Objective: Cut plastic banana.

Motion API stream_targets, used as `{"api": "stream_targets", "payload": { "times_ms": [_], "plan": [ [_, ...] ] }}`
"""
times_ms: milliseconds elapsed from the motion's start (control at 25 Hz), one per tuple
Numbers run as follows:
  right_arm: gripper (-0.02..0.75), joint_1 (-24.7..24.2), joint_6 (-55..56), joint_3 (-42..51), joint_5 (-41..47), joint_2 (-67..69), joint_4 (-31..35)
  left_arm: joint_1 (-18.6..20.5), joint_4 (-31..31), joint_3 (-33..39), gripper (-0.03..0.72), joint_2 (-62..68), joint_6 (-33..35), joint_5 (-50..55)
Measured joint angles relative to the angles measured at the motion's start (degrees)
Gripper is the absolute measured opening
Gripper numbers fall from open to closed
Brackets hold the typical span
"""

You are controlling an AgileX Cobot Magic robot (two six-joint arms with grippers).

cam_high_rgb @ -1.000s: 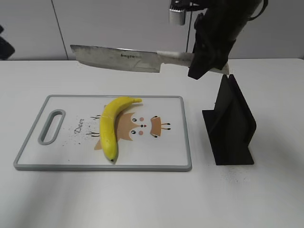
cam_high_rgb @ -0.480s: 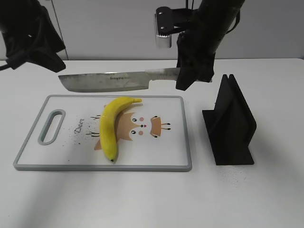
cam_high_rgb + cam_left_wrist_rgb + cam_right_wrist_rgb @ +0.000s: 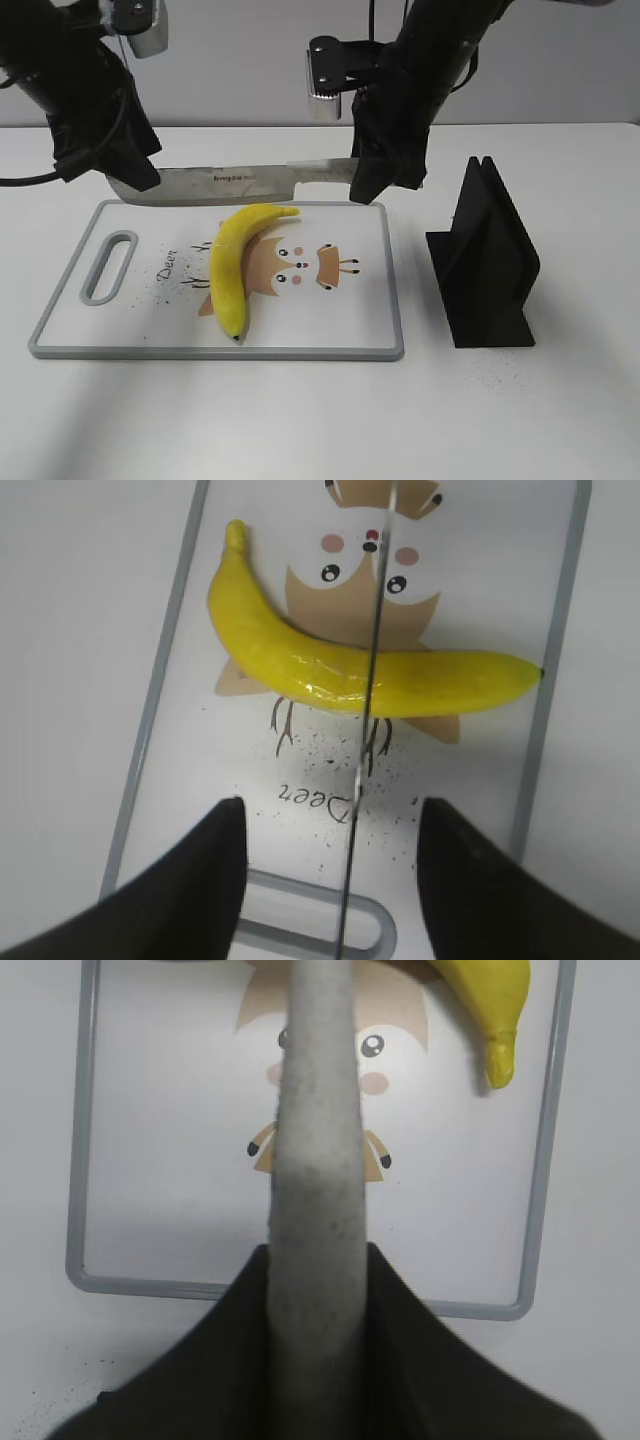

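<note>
The plastic banana (image 3: 232,265) lies on the white cutting board (image 3: 330,320), stem towards the back. It also shows in the left wrist view (image 3: 300,660) and the right wrist view (image 3: 490,1000). My right gripper (image 3: 378,175) is shut on the grey handle (image 3: 315,1160) of a cleaver knife. Its blade (image 3: 225,183) hangs level well above the board, over the banana's middle. My left gripper (image 3: 128,172) is open at the blade's tip. In the left wrist view its fingers (image 3: 225,860) stand either side of the thin blade (image 3: 372,630) without touching it.
A black knife stand (image 3: 485,265) stands on the white table right of the board. The board has a handle slot (image 3: 108,265) at its left end and a deer picture in the middle.
My right arm has carried the knife down and to the left, still well above the board. My left arm has come in from the upper left to the blade's tip.
</note>
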Motion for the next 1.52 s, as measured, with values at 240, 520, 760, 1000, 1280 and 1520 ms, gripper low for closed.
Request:
{"api": "stream_targets", "payload": {
  "times_ms": [240,520,760,1000,1280,1520],
  "plan": [
    [0.181,0.0,-0.1,0.0,-0.7,0.1,0.0,0.0,0.0,0.0,0.453,1.3,0.0,-0.1],
    [0.181,0.0,-0.1,0.0,-0.8,0.1,0.0,0.0,-0.1,0.0,0.394,3.4,0.0,-0.3],
    [0.181,0.0,-0.1,0.0,-0.8,0.1,0.0,0.0,-0.4,0.0,0.234,3.8,0.0,-0.8],
    [0.181,0.0,0.0,-0.1,-1.4,0.6,0.0,0.0,-1.0,0.0,0.002,4.1,0.2,-1.6],
    [0.181,0.0,2.0,-0.1,-2.0,0.9,0.0,0.0,-0.6,0.0,-0.011,4.4,0.7,-2.0],
    [0.183,0.1,7.7,-0.1,-2.2,1.5,-2.5,0.0,-0.9,0.0,-0.011,7.0,0.8,-3.3]
  ]
}}
